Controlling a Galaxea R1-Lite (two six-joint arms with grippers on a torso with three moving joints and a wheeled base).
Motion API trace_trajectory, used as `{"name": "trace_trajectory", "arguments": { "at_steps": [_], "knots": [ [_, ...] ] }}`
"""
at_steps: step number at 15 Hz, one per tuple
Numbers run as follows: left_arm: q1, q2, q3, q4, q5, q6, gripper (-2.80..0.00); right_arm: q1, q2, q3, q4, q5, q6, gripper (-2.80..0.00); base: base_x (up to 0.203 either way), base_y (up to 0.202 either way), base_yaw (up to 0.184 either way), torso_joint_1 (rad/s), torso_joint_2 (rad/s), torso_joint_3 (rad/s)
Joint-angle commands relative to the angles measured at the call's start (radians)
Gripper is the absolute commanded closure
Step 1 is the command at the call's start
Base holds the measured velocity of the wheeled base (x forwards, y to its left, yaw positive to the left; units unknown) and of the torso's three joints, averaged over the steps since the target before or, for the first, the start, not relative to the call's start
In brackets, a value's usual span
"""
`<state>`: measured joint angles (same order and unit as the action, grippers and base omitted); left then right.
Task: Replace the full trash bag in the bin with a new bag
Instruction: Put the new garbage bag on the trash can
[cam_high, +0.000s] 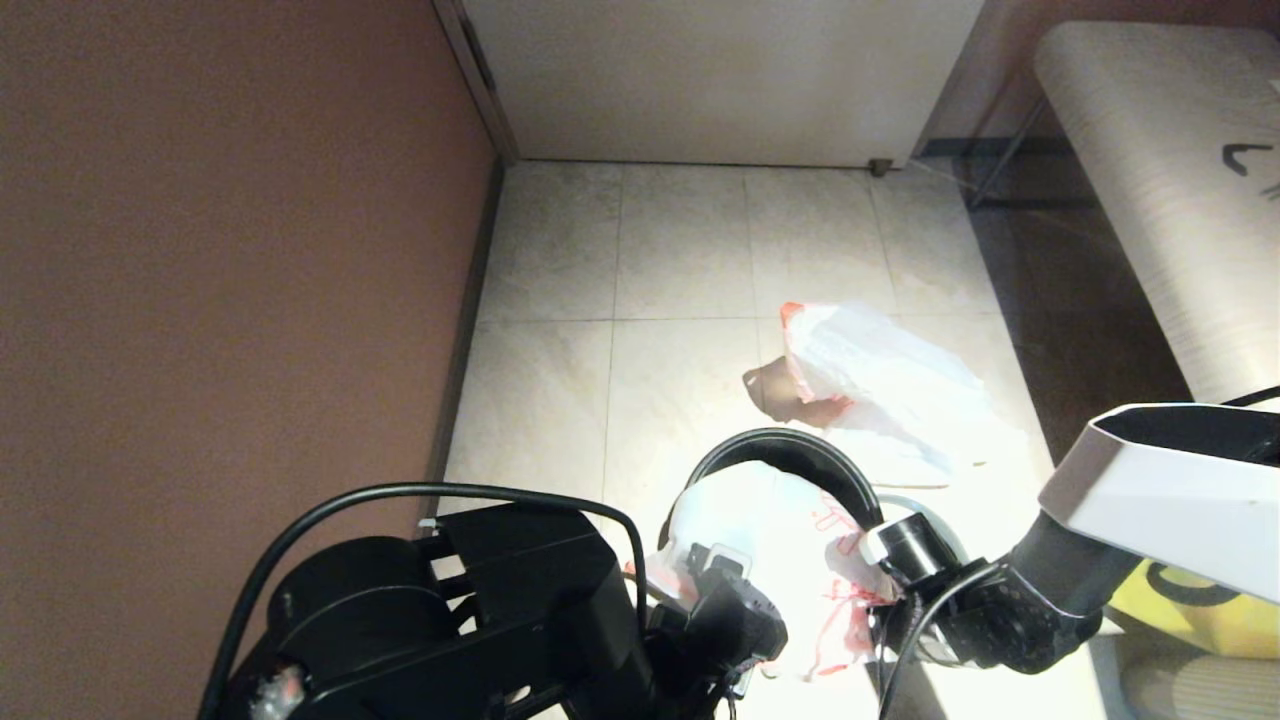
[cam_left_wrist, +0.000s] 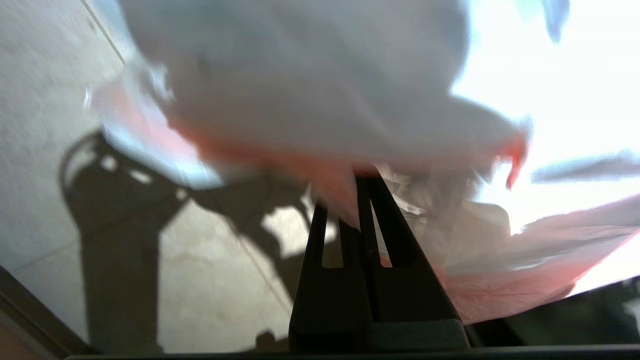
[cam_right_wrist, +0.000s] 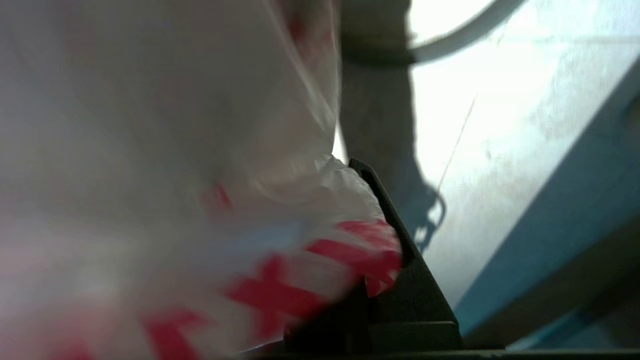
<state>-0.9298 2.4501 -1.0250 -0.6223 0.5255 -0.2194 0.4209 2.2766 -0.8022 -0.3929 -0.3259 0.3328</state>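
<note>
**Both grippers stretch the new bag at the bin's mouth**

Nearest the robot, the left gripper has its two fingers pressed together on a pink-red edge of the new bag; the left wrist view shows the plastic pinched between the dark fingers. Just across from it, the right gripper holds the opposite side of the same bag. In the right wrist view only one finger shows, with red-printed film bunched against it, so the grip looks closed on the bag, though the second finger is hidden.

Between the two grippers the bag hangs as a white sheet with red characters. Directly behind and partly beneath it stands the bin, its dark curved rim arching above the bag's top. The coming move seems to turn on this: the bag's opening runs left to right between the grippers, and the bin lies just ahead of both, about equally near each.

Farther off, the full trash bag lies slumped on the tiled floor, apart from the bin. A yellow bag peeks beneath the right arm.
</note>
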Motion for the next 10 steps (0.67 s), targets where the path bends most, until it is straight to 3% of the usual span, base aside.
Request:
{"name": "trace_trajectory", "arguments": {
  "at_steps": [1, 6, 10],
  "knots": [
    [0.009, 0.018, -0.04, -0.008, 0.011, 0.0, 0.0, -0.018, 0.107, -0.087, -0.033, 0.0, -0.017, 0.0, 0.0, 0.0, 0.0, 0.0, 0.0, 0.0],
    [0.049, -0.03, 0.05, -0.101, 0.029, -0.001, 0.0, 0.023, 0.163, -0.326, -0.04, 0.043, -0.027, 0.0, 0.0, 0.0, 0.0, 0.0, 0.0, 0.0],
    [0.093, -0.039, 0.227, -0.322, 0.03, 0.019, 0.0, 0.067, 0.178, -0.434, -0.101, 0.053, -0.031, 0.0, 0.0, 0.0, 0.0, 0.0, 0.0, 0.0]
  ]
}}
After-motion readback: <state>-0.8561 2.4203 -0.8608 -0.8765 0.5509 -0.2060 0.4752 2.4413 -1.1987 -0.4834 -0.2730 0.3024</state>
